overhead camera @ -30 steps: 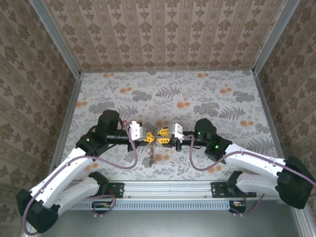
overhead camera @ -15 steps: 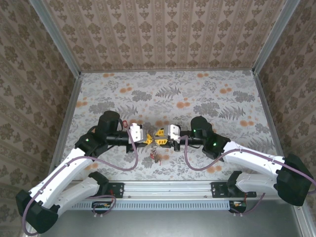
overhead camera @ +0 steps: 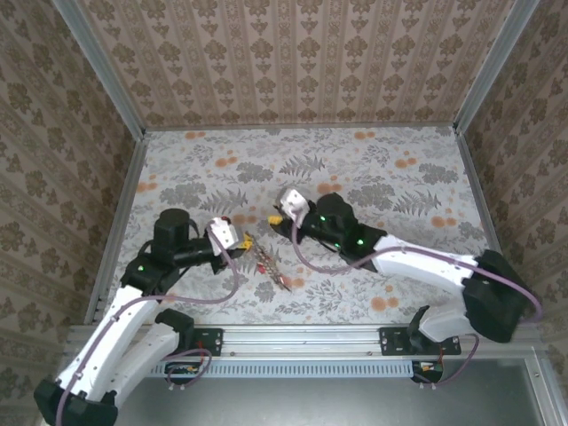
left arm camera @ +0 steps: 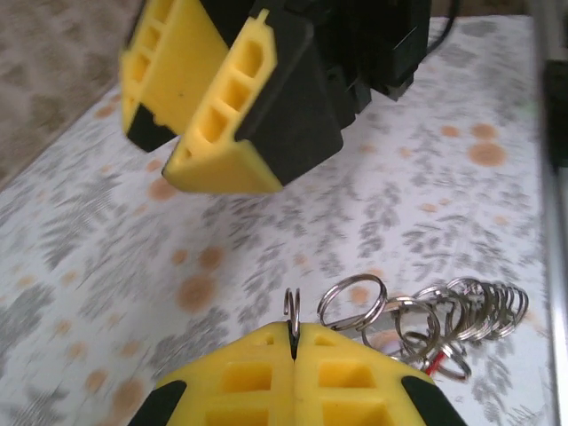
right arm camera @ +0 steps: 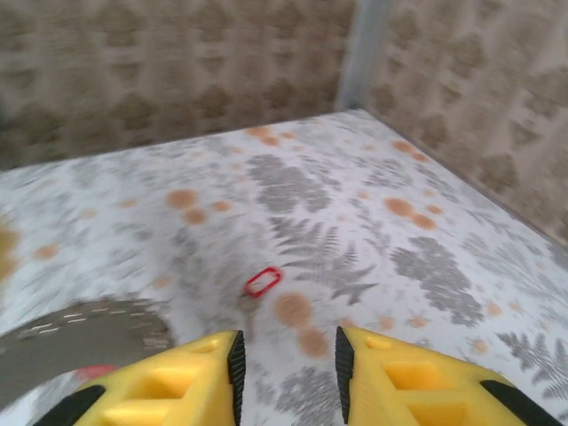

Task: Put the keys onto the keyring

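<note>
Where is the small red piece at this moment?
In the right wrist view, the red piece lies on the table just ahead of the right gripper; from above it sits beside the left gripper.

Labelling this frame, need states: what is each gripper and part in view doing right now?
left gripper: shut, pinching the keyring.
right gripper: open, nothing between the fingers.
keyring: held edge-on, upright in the left gripper.
string of rings: trailing beside the keyring, a red bit among them.
red piece: lying loose on the table, untouched.
</note>
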Tool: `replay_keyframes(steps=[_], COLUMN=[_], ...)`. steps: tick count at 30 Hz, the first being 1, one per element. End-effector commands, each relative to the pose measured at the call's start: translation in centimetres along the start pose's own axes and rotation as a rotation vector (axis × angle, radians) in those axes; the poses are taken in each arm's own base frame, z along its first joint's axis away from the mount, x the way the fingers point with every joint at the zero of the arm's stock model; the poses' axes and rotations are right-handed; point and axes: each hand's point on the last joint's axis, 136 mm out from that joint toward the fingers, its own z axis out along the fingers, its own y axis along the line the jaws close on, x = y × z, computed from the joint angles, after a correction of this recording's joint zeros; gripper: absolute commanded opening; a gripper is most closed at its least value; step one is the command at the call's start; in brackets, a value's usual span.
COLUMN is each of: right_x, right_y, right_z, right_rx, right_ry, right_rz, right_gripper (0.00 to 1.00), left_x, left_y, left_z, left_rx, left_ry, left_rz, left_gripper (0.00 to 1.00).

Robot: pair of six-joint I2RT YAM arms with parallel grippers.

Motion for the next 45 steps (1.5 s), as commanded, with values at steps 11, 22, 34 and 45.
replay_keyframes(steps=[11,22,34,45], right_x=[5.4,13.3,18.6,19.1], right_y=[-0.8,4.2,3.5,-1.2], right_z=[12.9,19.0,18.5,7.5], right_rx=[0.092,0.217,0.457,0.491], right_ry=[0.255,0.514,0.695,0.786], right_rz=[0.443,0.532,0.427,0.586], right_gripper=[0.36,0.4,0.38,0.27], left_x=[0.5,1.3,4.1,4.4], left_y=[10.8,15.8,19.0,17.2], left_z=[-8.9,-12.9,-13.3,-10.5], left_rx=[-0.615,-0.875,-0.918,-0.768], left_ry=[0.151,0.214,0.215,0.163], left_rz=[-0.159,-0.229,-0.41,-0.376], left_gripper=[0.0,0.0,0.0,0.0])
